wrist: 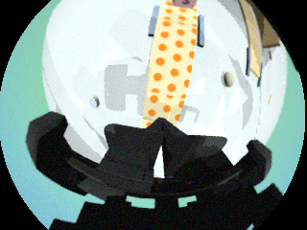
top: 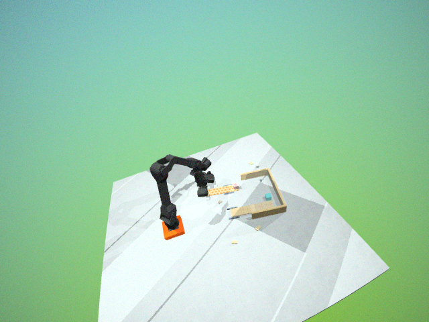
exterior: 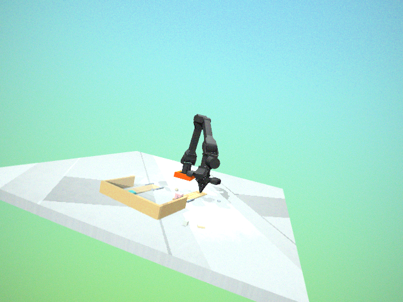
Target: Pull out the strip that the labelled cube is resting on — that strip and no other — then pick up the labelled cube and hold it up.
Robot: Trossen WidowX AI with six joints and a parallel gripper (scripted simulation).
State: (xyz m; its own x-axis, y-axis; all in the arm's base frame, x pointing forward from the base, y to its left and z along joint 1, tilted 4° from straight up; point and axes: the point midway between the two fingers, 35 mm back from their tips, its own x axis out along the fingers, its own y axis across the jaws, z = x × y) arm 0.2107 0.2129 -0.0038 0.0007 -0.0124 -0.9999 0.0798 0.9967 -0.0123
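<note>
The orange-dotted strip [top: 220, 190] [exterior: 195, 195] [wrist: 169, 52] lies on the table, running from my fingers towards the open side of the wooden wall. The pink labelled cube [top: 236, 186] [exterior: 177, 195] rests on its far end. My gripper [top: 203, 192] [exterior: 200, 190] [wrist: 160, 120] points down at the strip's near end, low on the table, with its fingers shut on that thin end. A plain tan strip [top: 249, 208] [exterior: 141, 188] [wrist: 255, 45] lies beside it, reaching into the enclosure, with a teal cube [top: 268, 196] [exterior: 131, 192] near its far end.
A U-shaped wooden wall [top: 277, 194] [exterior: 140, 202] stands beyond the strips. Small tan blocks [top: 234, 241] [top: 257, 227] [top: 251, 162] are scattered on the table. The arm's orange base [top: 173, 230] sits to the left.
</note>
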